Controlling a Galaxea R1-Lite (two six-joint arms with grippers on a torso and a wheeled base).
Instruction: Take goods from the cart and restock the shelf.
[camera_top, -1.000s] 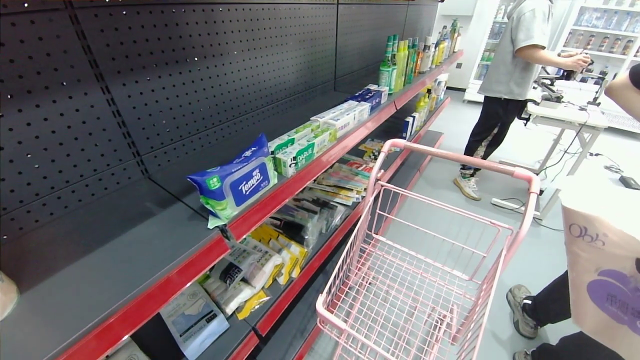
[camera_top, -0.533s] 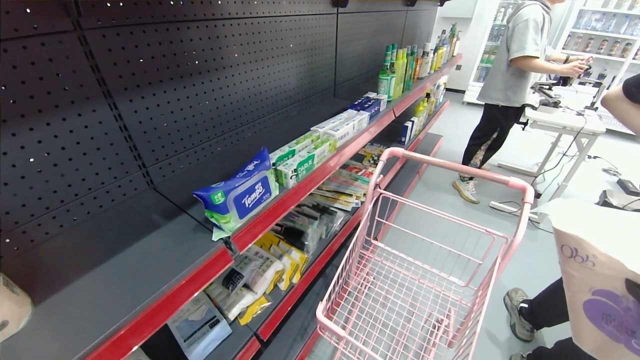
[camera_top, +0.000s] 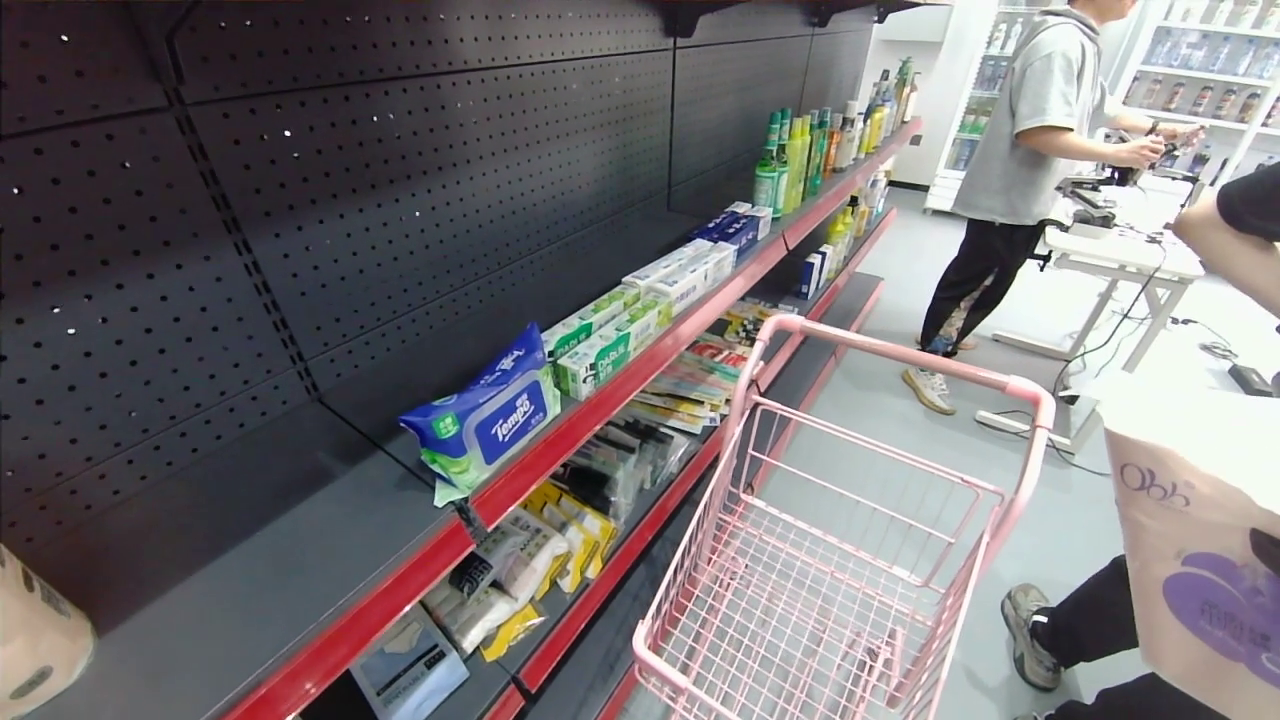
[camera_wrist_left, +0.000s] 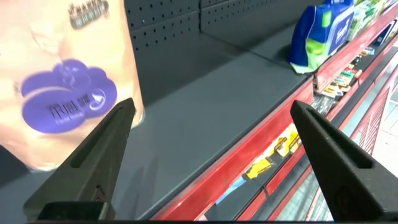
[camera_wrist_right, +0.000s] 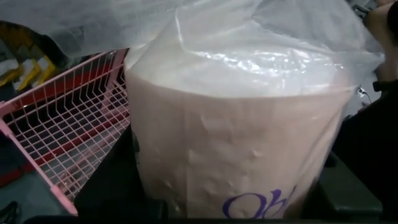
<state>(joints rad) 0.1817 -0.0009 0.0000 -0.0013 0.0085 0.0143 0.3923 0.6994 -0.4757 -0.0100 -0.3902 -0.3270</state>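
A peach tissue-roll pack (camera_wrist_left: 68, 81) with a purple label stands on the grey shelf (camera_wrist_left: 211, 106), also seen at the near left end (camera_top: 40, 640). My left gripper (camera_wrist_left: 211, 168) hangs open just in front of the shelf, one finger (camera_wrist_left: 93, 162) close beside that pack, nothing between the fingers. A second tissue-roll pack (camera_wrist_right: 242, 124) in clear plastic sits between the fingers of my right gripper (camera_wrist_right: 233, 199), which is shut on it. That pack (camera_top: 1195, 540) hangs to the right of the pink cart (camera_top: 1000, 520), whose basket holds nothing.
Farther along the shelf (camera_top: 250, 590) lie a blue wipes pack (camera_top: 485, 420), toothpaste boxes (camera_top: 610, 335) and green bottles (camera_top: 800, 150). Bare shelf stretches between the stood pack and the wipes. The lower shelf (camera_top: 640, 500) holds small packets.
The head camera has shifted, so more of the pack at the shelf's left end shows. The pack in my right gripper stays at the right of the cart.
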